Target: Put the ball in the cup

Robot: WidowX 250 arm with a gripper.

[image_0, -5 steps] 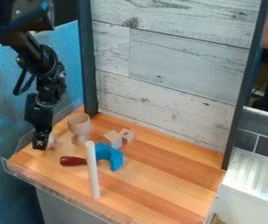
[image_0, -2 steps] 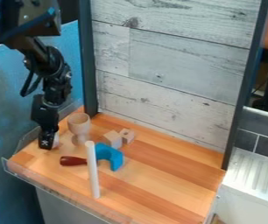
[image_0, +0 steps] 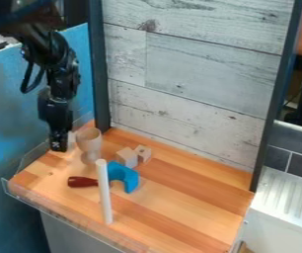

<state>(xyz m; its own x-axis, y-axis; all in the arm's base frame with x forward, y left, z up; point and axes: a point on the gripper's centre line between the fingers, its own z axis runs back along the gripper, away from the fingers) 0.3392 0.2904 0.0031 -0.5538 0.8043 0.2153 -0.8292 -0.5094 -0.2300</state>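
Note:
The black gripper (image_0: 59, 143) hangs at the left end of the wooden surface, just left of the cup and raised a little above the wood. It is shut on a pale ball (image_0: 70, 138), largely hidden behind the gripper, with a sliver showing at its right side. A wooden goblet-shaped cup (image_0: 89, 142) stands upright near the back left corner, close beside the gripper.
Right of the cup lie two wooden blocks (image_0: 127, 157). In front are a blue curved piece (image_0: 125, 176), a dark red handle (image_0: 82, 182) and an upright white rod (image_0: 105, 192). A clear rim (image_0: 55, 215) edges the front; a plank wall stands behind.
The gripper has shifted slightly right and then risen off the wood, and the pale ball has come up with it. The cup and the other objects have stayed put.

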